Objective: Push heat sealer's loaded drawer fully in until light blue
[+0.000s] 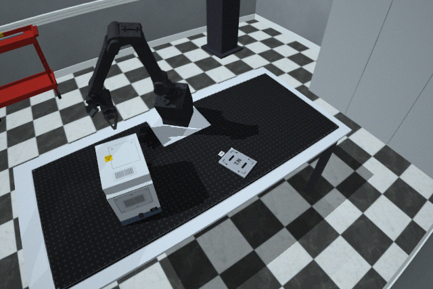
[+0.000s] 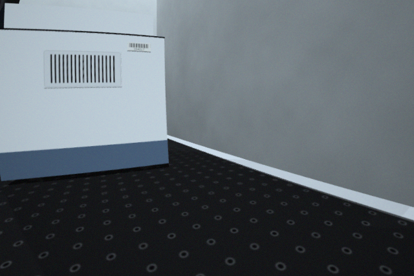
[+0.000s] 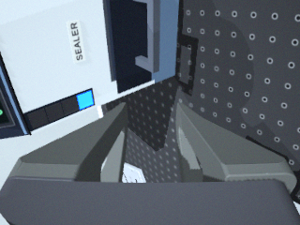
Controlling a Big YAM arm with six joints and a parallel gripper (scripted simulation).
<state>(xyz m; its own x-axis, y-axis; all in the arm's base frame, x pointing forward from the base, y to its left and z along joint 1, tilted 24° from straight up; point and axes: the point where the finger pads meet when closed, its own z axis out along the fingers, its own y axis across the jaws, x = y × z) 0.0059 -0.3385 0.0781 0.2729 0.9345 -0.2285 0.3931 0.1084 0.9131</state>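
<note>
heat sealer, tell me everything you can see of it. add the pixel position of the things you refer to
The heat sealer (image 1: 124, 177) (image 2: 83, 116) (image 3: 56, 52) is a boxy white cabinet, apparently painted, with a blue base band. It stands upright on the black dotted mat, the gripper clear of its front. Its top bears a yellow warning label and a barcode; one side has a slotted vent. The front reads SEALER, with a dark drawer front, a grey handle and a light strip lit blue. The seal sheet inside is hidden.

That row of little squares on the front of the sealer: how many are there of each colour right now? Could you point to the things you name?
Blue, lit squares (image 3: 85, 99): 1
Dark, unlit squares (image 3: 53, 112): 3
Total: 4
</note>
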